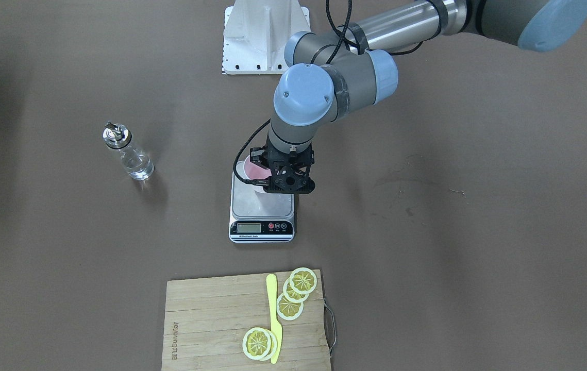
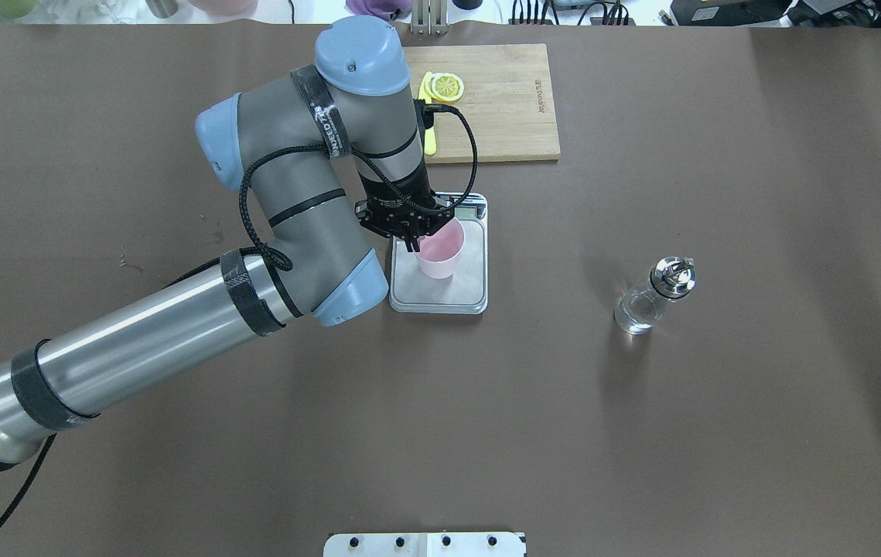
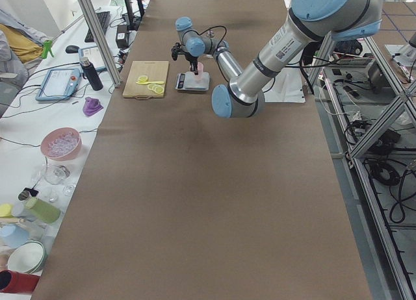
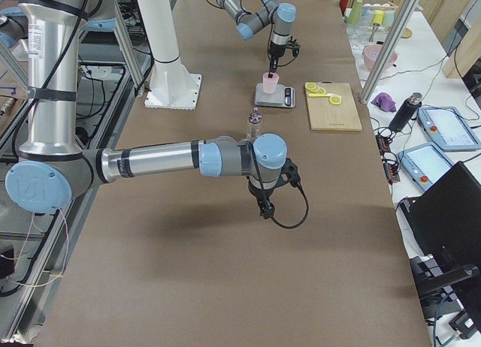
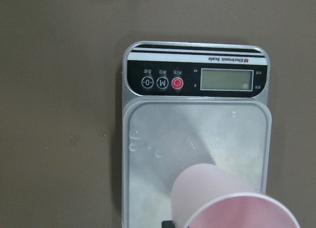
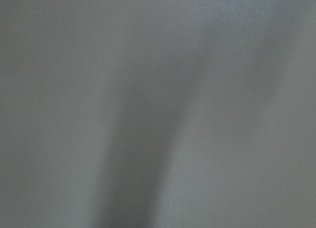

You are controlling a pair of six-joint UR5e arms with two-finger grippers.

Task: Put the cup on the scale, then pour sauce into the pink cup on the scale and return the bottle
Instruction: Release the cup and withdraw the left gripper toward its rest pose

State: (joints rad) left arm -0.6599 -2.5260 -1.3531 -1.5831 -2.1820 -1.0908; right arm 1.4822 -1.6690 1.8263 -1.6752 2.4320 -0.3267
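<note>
The pale pink cup (image 2: 442,252) is upright over the steel platform of the scale (image 2: 440,298), toward its left part; I cannot tell if it rests on it. My left gripper (image 2: 414,243) is shut on the cup's rim from above. The left wrist view shows the cup (image 5: 222,198) low in frame and the scale's display strip (image 5: 197,80). The bottle (image 2: 653,298) with clear sauce stands alone right of the scale, but left of it in the front view (image 1: 129,153). My right gripper (image 4: 264,206) hangs over bare table, seen only from the side; I cannot tell if it is open.
A wooden cutting board (image 2: 510,100) with lemon slices (image 2: 446,86) and a yellow knife (image 1: 273,317) lies beyond the scale. A white mounting plate (image 2: 425,544) sits at the robot's edge of the table. Brown table surface lies between scale and bottle.
</note>
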